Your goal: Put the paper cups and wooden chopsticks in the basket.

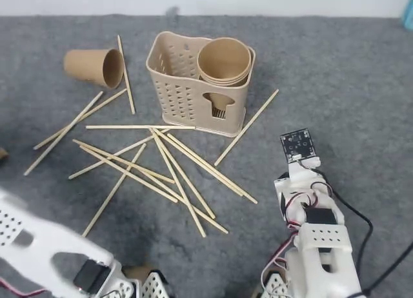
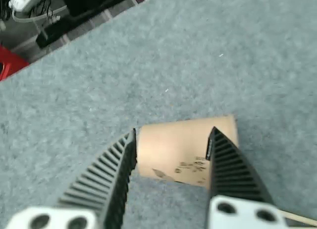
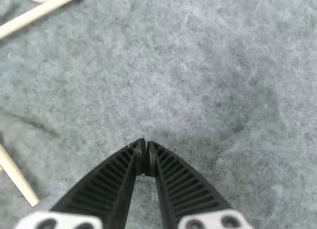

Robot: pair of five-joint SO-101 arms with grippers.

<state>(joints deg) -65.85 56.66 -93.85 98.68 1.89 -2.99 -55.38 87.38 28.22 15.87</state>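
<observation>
grey carpet (image 2: pixel 198 50); left tool (image 2: pixel 173 131) agape above dark-printed paper cup (image 2: pixel 181 149)

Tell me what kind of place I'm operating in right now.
Probably an indoor robotics lab or workshop test bench: the worktop is covered in grey matting, loose cables and dark equipment sit beyond its edge, and a bare circuit board rides on one arm.

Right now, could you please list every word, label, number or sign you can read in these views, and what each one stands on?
No text can be read.
On the paper cup between the open jaws of the left gripper: dark print, too blurred to read.
On the circuit board at an arm's wrist: tiny markings, too small to read.
On the basket, the chopsticks, the stacked cups and the lying cup: no writing visible.
</observation>
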